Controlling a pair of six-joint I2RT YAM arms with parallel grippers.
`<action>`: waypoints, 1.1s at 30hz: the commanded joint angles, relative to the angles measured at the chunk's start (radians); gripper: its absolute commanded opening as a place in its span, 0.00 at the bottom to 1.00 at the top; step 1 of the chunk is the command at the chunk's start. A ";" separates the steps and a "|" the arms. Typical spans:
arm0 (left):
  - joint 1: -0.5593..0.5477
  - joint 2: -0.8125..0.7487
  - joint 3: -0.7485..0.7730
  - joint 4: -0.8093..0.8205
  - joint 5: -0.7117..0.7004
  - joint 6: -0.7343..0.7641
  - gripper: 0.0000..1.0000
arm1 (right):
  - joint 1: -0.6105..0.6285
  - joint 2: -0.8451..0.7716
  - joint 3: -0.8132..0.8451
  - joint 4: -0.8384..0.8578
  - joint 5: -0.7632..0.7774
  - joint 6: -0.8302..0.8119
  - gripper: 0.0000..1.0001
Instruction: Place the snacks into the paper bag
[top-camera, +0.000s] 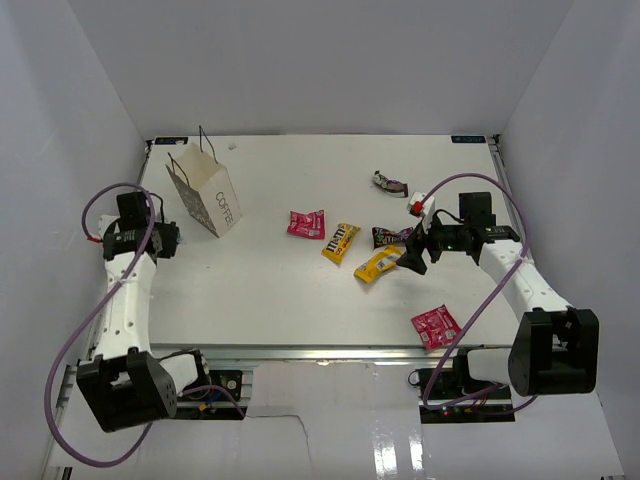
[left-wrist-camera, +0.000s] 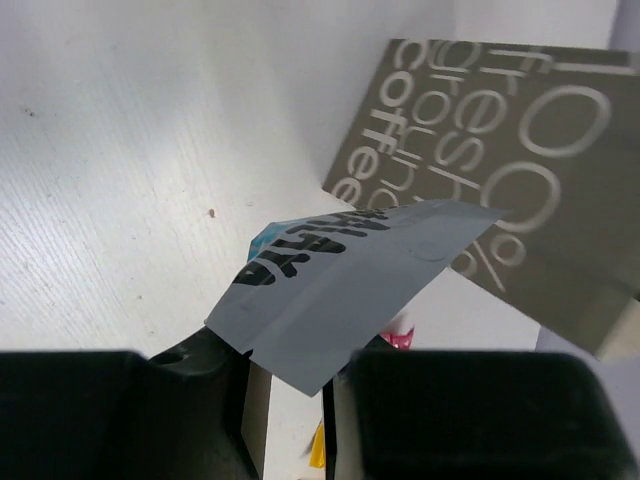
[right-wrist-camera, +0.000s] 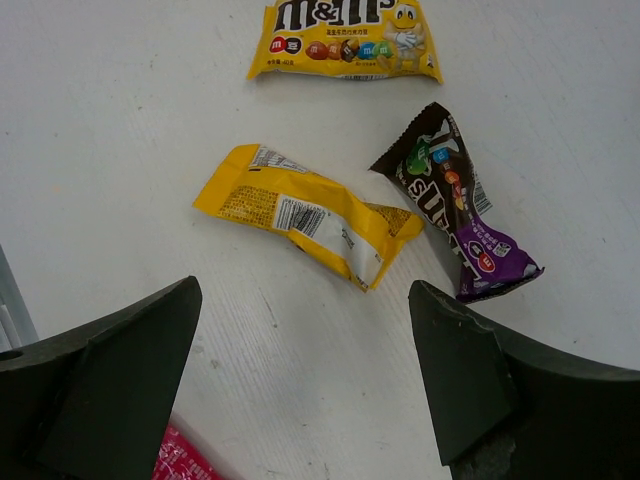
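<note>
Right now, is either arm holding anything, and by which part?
The left gripper pinches a silver-backed packet by one end; the right gripper is open over a yellow packet, holding nothing.

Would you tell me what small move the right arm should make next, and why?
Probably lower the right gripper straight down and close on the face-down yellow packet. Its jaws stand open, the packet lies flat on the table between them, and nothing is gripped yet.
</note>
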 joint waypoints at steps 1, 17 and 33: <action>0.005 -0.079 0.112 0.000 -0.037 0.137 0.00 | -0.002 0.014 0.020 0.023 -0.031 0.010 0.90; -0.095 0.239 0.692 0.066 0.285 0.295 0.00 | -0.002 0.002 0.010 0.030 -0.020 0.007 0.90; -0.121 0.371 0.703 0.009 0.170 0.293 0.00 | -0.003 0.020 0.002 0.043 -0.011 0.004 0.90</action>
